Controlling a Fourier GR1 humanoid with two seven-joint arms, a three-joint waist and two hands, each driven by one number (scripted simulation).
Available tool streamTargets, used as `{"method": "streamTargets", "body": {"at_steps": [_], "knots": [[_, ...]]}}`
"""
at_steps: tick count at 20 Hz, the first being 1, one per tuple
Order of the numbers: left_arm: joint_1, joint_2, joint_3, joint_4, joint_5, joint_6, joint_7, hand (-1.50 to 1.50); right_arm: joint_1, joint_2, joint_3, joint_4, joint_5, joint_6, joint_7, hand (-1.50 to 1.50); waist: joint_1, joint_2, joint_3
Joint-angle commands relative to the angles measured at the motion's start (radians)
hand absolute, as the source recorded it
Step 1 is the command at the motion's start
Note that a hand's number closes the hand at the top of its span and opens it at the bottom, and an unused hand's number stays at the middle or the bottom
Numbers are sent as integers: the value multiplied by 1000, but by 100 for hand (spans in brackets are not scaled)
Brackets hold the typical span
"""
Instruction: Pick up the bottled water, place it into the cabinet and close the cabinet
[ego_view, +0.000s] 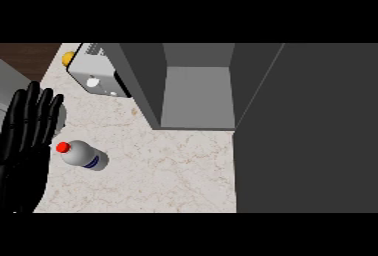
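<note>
A bottle of water (81, 154) with a red cap (63, 147) is standing upright on the pale, marbled surface (170, 170) at the left of the head view, its blue-banded label facing the lower right. Nothing is touching it. My left hand (26, 130) is showing just beside it, along the view's left edge, with the black fingers (46, 110) straight, spread slightly apart and pointing up the frame; it is holding nothing, and the cap is sitting close to the side of my palm without contact that I can make out. My right hand is not showing anywhere.

Well apart from the bottle, toward the upper middle, the cabinet (196, 95) is standing open, its grey interior and pale floor panel facing me, with nothing visible inside. Its dark door (306, 130) is filling the whole right side of the view, swung wide and running from the top of the scene down to the bottom. Just to the left of the cabinet, a white, boxy appliance (92, 70) with a vent grille on top is resting on the surface, its side touching or nearly touching the cabinet wall; I cannot tell which. A small yellow object (67, 58) is peeking out behind its far left corner. A strip of dark wood (29, 57) is showing beyond the surface at the upper left.
</note>
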Motion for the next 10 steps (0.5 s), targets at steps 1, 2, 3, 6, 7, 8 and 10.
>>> {"method": "streamTargets", "body": {"at_steps": [1, 2, 3, 6, 7, 8, 10], "knots": [[33, 12, 30, -15, 52, -47, -16, -150, 57, -20, -19, -20, -23, 50, -19, -150, -12, -6, 3], [-46, 38, 14, -54, 85, -64, 82, -150, 87, -13, 24, -58, 19, 37, -18, -150, -16, -7, 3], [24, 42, 15, -39, 89, -105, -26, -150, 130, -29, 5, -100, 13, 50, -27, -150, -16, -7, 3], [62, 115, 55, -41, 212, -246, -91, -150, 136, -77, -29, -156, -13, 81, 28, -150, -14, -8, 2], [108, -40, -16, 74, 261, -99, 131, -150, 175, 58, 70, -44, -170, 65, 128, -150, -11, 11, 4], [127, -36, -15, 91, 291, -108, 160, -150, 191, 54, 78, -56, -186, 70, 157, -150, -15, 5, 3], [174, -11, 12, 28, 369, -120, 236, -150, 232, 53, 78, -71, -243, 81, 197, -150, -3, -7, 3]]}}
